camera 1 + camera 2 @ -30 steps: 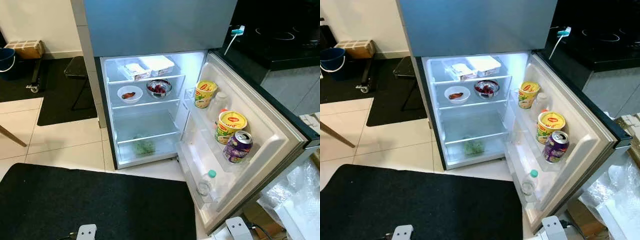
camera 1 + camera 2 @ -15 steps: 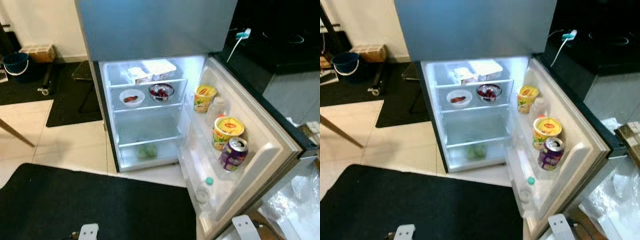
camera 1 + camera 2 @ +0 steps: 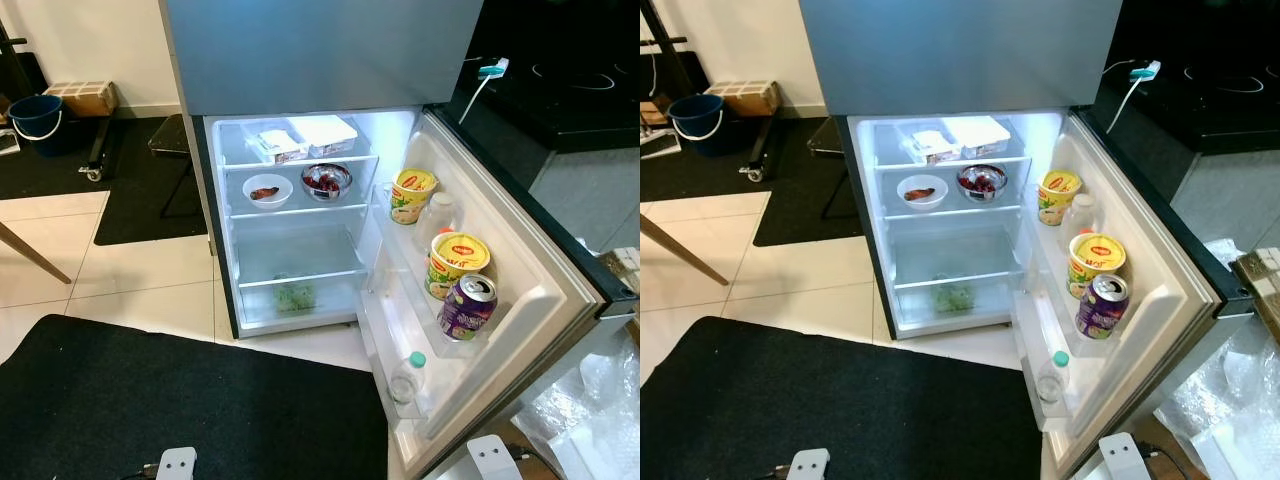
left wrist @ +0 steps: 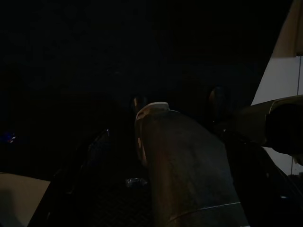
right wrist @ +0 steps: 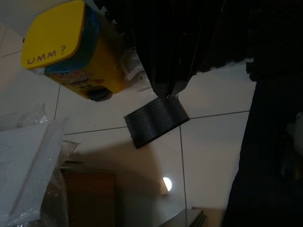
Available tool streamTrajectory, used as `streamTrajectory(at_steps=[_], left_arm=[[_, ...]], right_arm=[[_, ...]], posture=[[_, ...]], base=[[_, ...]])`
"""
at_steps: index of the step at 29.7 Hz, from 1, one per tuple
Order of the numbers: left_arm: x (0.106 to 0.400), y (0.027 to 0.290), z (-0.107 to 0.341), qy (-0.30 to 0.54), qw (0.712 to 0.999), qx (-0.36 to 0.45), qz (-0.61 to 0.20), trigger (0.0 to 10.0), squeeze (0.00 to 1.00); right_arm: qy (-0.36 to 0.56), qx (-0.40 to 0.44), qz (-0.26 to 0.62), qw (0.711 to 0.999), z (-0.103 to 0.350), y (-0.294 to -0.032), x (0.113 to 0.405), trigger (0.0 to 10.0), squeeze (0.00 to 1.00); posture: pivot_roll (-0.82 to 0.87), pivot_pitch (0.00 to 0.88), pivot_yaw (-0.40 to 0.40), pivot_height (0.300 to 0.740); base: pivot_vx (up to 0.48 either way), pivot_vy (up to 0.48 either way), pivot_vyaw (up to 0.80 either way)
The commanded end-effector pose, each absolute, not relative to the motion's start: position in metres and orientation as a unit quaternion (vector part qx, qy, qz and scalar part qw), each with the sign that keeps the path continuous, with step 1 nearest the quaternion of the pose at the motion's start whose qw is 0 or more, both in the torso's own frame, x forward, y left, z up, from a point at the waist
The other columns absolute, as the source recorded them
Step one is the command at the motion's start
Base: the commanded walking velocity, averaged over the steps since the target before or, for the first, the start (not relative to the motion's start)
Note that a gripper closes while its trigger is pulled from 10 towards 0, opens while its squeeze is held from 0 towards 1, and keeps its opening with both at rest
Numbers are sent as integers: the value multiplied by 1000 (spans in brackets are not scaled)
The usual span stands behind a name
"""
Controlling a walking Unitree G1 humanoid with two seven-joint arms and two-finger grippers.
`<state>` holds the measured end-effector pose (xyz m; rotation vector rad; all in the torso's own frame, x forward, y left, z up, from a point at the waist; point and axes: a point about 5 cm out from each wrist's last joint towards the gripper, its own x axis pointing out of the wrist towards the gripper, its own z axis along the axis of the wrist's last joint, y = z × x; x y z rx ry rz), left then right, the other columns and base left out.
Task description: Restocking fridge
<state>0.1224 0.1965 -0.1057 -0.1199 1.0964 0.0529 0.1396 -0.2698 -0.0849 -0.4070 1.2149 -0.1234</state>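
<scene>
Since a moment ago your head camera has steadied and swung a little, so the blur is gone and the open fridge [image 3: 300, 215] sits sharp before you; nothing inside it has shifted. You have both arms hanging low, with just a pale wrist part of each showing at the bottom edge of the eye views, the left arm [image 3: 175, 464] over the black mat [image 3: 180, 405] and the right arm [image 3: 495, 460] beside the door's lower corner. On the top shelf you see two white packages [image 3: 300, 137]; the shelf below carries a white bowl [image 3: 267, 189] with something reddish-brown in it and a steel bowl [image 3: 326, 180] of dark red pieces. Something green [image 3: 294, 295] lies in the bottom drawer. Your open door [image 3: 520, 260] holds two yellow tubs [image 3: 456, 262], a purple can [image 3: 466, 306] touching the nearer tub, a pale bottle [image 3: 436, 212] between the tubs, and, on the low door shelf, a clear bottle with a green cap [image 3: 407, 374]. Your left wrist view is nearly black; I cannot tell whether that gripper is spread or closed. Your right wrist view looks at tiled floor [image 5: 208, 142], a yellow-lidded box [image 5: 71, 52] and a flat dark scrap [image 5: 156, 120]; that gripper's state I cannot tell either.
</scene>
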Motion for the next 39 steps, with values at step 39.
streamTrajectory(at_steps=[39], left_arm=[[119,196,-107,526,849,-51,17,10000,0]], right_arm=[[437,-192,-255,841,-24,-342,193,10000,0]], posture=[[-62,0,-29,740]], base=[[0,-115,0]])
